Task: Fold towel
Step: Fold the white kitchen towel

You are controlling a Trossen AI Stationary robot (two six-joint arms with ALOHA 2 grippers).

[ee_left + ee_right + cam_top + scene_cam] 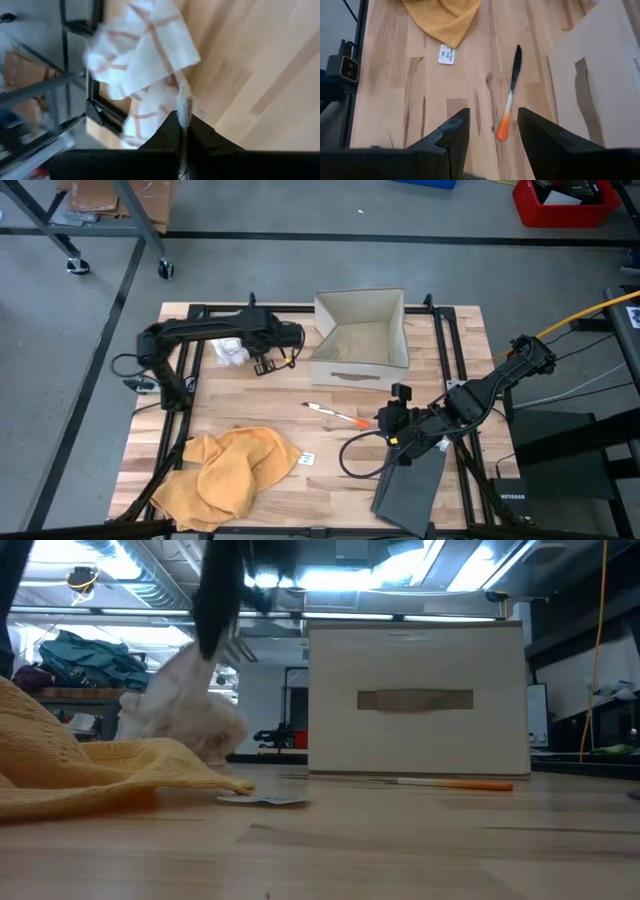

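Towel (145,55): white, striped, pinched in left gripper (184,131) fingers.
Right gripper (494,131): fingers apart, above knife (510,95).
Writing: tag (447,54) unreadable.

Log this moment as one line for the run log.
left hand: shut on white checked towel, lifting it near table's back left | right hand: open, above knife | yellow towel: crumpled, front left

- A box (362,330) is sitting at the table's (330,470) far middle.
- A checked towel (230,352) is hanging in the air left of the box, with the left pincer (264,366) beside it (pinching its edge).
- A knife (338,415) is lying in front of the box.
- A crumpled cloth (225,472) is lying at the near left, a small card (307,460) just right of it.
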